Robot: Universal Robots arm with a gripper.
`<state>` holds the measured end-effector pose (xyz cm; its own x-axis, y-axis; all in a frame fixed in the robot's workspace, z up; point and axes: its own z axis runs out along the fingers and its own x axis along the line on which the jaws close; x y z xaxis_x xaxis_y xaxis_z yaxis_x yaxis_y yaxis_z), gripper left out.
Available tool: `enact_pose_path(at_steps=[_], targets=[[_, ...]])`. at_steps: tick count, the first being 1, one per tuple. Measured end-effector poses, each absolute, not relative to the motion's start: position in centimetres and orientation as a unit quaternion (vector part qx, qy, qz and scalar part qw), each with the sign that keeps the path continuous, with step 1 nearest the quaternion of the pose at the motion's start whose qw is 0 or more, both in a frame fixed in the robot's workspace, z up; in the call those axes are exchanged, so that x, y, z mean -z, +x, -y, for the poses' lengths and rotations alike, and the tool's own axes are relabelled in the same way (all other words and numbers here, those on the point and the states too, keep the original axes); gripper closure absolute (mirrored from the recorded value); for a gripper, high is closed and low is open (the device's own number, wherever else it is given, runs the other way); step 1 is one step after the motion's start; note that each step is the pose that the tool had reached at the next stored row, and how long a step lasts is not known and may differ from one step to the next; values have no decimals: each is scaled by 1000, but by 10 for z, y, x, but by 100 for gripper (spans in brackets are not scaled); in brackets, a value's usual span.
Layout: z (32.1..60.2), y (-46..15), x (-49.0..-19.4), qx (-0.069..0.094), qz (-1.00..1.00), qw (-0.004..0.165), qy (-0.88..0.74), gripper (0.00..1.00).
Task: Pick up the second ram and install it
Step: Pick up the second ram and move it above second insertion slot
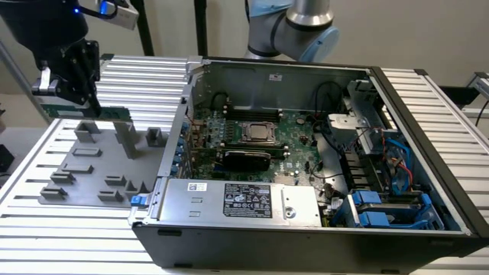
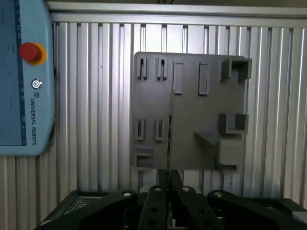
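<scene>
In the upper left of the exterior view, the gripper (image 1: 86, 105) hung above the grey fixture plate (image 1: 91, 172), its jaws clamped on the second ram (image 1: 112, 112). The green stick lay level and clear of the plate's blocks. The wrist view showed the second ram (image 2: 170, 129) edge-on as a thin line running out from the gripper (image 2: 169, 181). The open computer case (image 1: 306, 246) sat at the exterior view's right, well apart from the stick.

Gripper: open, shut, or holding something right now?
Gripper: closed on the second ram, holding it edge-up over the grey fixture tray.
</scene>
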<state>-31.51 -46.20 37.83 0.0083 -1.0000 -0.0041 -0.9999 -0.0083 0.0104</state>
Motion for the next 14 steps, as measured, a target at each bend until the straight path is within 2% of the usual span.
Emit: enact_pose_path(at_steps=[14], targets=[[462,-252,-405,7,704,0,710,86]])
